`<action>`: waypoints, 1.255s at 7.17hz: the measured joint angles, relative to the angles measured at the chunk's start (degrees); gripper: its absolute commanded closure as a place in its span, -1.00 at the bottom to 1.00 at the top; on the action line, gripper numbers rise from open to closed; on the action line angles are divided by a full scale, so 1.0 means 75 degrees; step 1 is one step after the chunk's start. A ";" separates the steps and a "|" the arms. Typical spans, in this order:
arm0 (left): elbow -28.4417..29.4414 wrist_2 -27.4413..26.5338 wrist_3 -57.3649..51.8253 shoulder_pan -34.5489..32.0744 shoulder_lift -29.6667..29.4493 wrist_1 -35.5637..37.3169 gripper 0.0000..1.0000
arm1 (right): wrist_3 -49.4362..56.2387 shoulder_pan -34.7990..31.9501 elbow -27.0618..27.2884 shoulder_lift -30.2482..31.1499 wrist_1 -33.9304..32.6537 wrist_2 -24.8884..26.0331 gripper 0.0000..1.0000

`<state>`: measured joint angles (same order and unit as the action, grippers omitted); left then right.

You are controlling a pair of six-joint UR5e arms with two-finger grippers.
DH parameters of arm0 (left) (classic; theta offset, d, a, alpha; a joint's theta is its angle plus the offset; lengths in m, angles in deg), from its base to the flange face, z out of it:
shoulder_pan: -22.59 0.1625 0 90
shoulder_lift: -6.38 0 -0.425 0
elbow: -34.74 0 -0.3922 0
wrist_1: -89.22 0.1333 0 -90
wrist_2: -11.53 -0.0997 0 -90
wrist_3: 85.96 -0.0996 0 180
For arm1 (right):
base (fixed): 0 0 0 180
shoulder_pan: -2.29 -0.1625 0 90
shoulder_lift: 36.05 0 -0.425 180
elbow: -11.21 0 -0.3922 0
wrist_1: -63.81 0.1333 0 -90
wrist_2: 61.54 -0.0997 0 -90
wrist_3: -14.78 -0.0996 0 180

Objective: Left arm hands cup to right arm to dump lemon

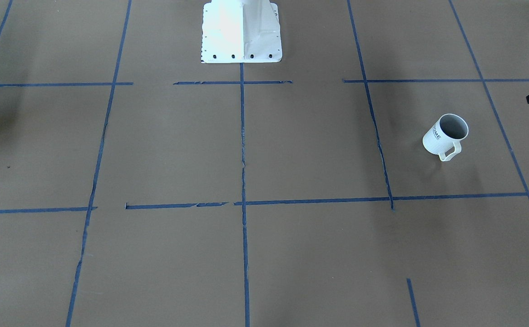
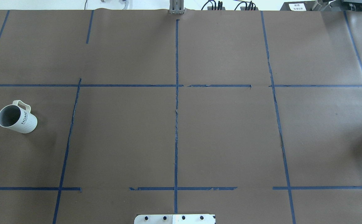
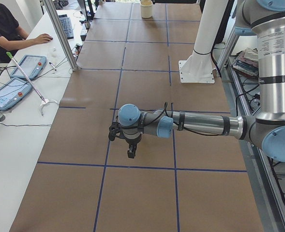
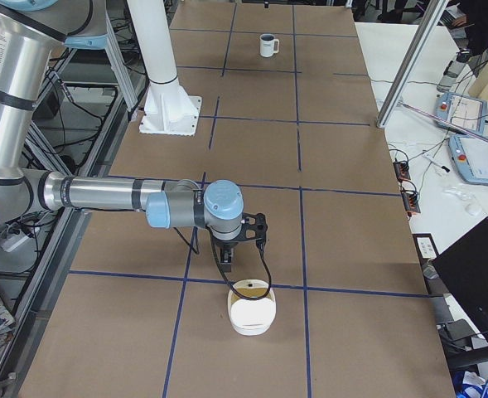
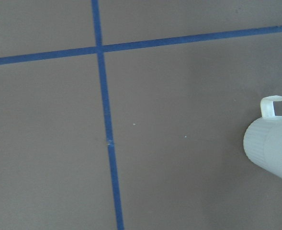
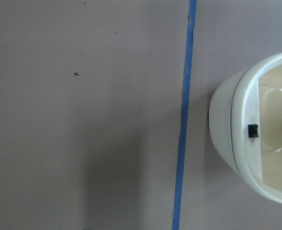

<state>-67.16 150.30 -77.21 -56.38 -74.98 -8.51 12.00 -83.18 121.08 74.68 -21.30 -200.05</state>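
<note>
Trouble is most likely at the first grasp. The cup (image 1: 434, 141) stands upright on the table (image 2: 230, 140), far out on the robot's left side, touched by nothing, with its handle turned toward the operators' edge. The left gripper (image 3: 131, 151) hangs well above the paper just beside it; its wrist view catches only the cup's edge, so the approach is off-centre. Whether its fingers are spread or pressed together I cannot tell, and the same goes for the right gripper (image 4: 227, 259).

A sideways nudge against the ribbed wall could tip the cup or slide it off the table's end. The lemon shows in no view; the cup's inside reads plain grey, so a tilt might spill it unnoticed.

The right arm (image 4: 103, 193) waits well apart, next to a cream tub (image 4: 252, 319). During the hand-over, a release before the second grip is firm would drop the cup, and a pour begun off-line would miss the tub.
</note>
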 measured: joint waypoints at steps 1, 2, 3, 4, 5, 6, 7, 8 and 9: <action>-0.0018 0.0035 0.1039 0.0239 -0.0060 -0.0525 -1.00 | -0.0013 0.0004 0.0002 -0.0006 0.0049 -0.0074 -1.00; -0.0012 0.0038 0.2196 0.0500 -0.0116 -0.1119 -1.00 | -0.0031 0.0008 -0.0003 -0.0001 0.0214 -0.0200 -1.00; 0.0039 -0.0073 0.3092 0.0921 -0.0170 -0.1676 -1.00 | -0.0041 0.0012 -0.0019 0.0013 0.0437 -0.0311 -1.00; 0.0107 -0.0351 0.3525 0.1335 -0.0240 -0.2009 -1.00 | -0.0041 0.0015 -0.0029 0.0020 0.0557 -0.0445 -1.00; 0.0138 -0.0626 0.3684 0.1686 -0.0306 -0.2134 -1.00 | -0.0040 0.0021 -0.0033 0.0023 0.0599 -0.0526 -1.00; 0.0160 -0.0780 0.3735 0.1926 -0.0324 -0.2179 -1.00 | -0.0037 0.0024 -0.0036 0.0024 0.0609 -0.0560 -1.00; 0.0225 -0.0839 0.3746 0.2071 -0.0329 -0.2198 -1.00 | -0.0029 0.0031 -0.0040 0.0024 0.0610 -0.0570 -1.00; 0.0338 -0.0857 0.3746 0.2232 -0.0343 -0.2212 -0.94 | -0.0021 0.0048 -0.0044 0.0025 0.0605 -0.0574 -1.00; 0.0445 -0.0863 0.3745 0.2418 -0.0370 -0.2215 -0.05 | -0.0015 0.0094 -0.0046 0.0020 0.0603 -0.0575 -1.00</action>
<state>-63.82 143.83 -49.13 -38.25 -77.76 -25.12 11.89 -82.47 120.74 74.83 -16.78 -204.36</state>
